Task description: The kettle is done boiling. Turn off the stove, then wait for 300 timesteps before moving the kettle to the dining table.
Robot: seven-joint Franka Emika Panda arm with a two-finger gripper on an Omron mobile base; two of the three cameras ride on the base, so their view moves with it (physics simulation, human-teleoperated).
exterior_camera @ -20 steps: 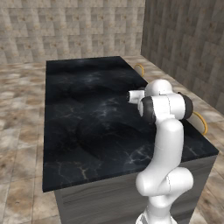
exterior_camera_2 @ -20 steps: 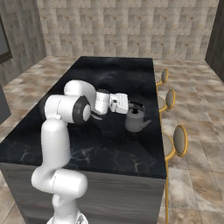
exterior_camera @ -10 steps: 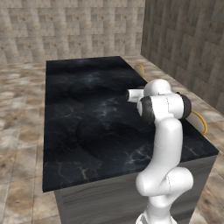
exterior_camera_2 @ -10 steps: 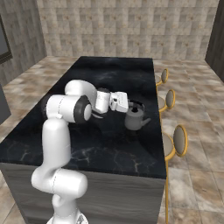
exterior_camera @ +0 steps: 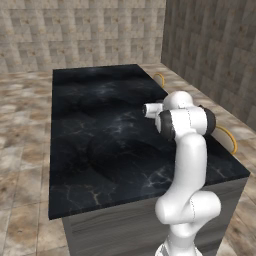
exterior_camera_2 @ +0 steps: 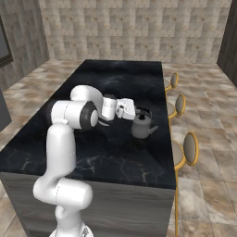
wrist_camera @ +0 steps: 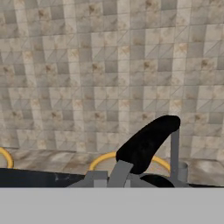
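Note:
The grey kettle (exterior_camera_2: 142, 126) is at the right side of the black marble dining table (exterior_camera_2: 115, 78), near its stool-side edge. My gripper (exterior_camera_2: 137, 111) reaches sideways from the arm and is shut on the kettle's black arched handle (wrist_camera: 147, 142), which shows at the lower right of the hand view close up. The kettle's base is at or just above the tabletop, and I cannot tell whether it touches. In the left base view the same dining table (exterior_camera: 90, 110) stretches away, and my arm stands in front of the hand. The stove is out of view.
Yellow-rimmed stools (exterior_camera_2: 187, 150) (exterior_camera_2: 178, 105) stand along the table's right side, close to the kettle. In the left base view a stool back (exterior_camera: 226, 138) shows beyond the arm. Tiled walls lie behind, and a stone floor surrounds the table.

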